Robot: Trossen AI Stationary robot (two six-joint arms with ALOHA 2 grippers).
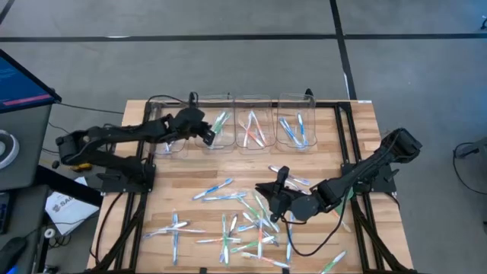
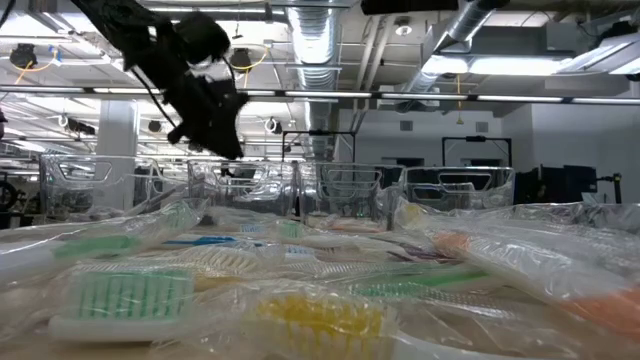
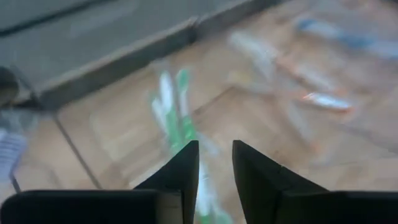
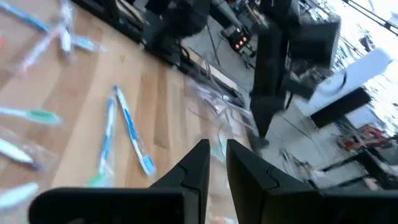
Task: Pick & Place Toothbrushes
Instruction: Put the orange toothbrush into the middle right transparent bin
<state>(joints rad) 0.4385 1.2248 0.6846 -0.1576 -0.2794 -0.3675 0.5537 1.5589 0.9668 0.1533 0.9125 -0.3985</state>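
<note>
Many wrapped toothbrushes (image 1: 243, 224) lie scattered on the wooden table's near half. Four clear bins stand along the far edge. One holds green toothbrushes (image 1: 221, 122), one orange ones (image 1: 255, 131), one blue ones (image 1: 293, 129). My left gripper (image 1: 204, 131) hovers open over the green bin. Its fingers (image 3: 186, 165) are apart above the green toothbrushes (image 3: 177, 118), touching none. My right gripper (image 1: 280, 183) is raised above the pile, slightly open and empty. My right gripper holds nothing between its two fingertips. Only a small pale green bit (image 4: 220, 148) shows in the narrow gap, and it lies beyond the fingers. The fingers point nearly level toward the table's far left, and they are lifted clear of the table.
The leftmost clear bin (image 1: 167, 122) stands beside the green one. Black frame rails (image 1: 346, 144) run along the table's sides. Bare wood (image 1: 228, 164) lies between the bins and the pile. A monitor (image 1: 23, 80) and papers sit off the table's left side.
</note>
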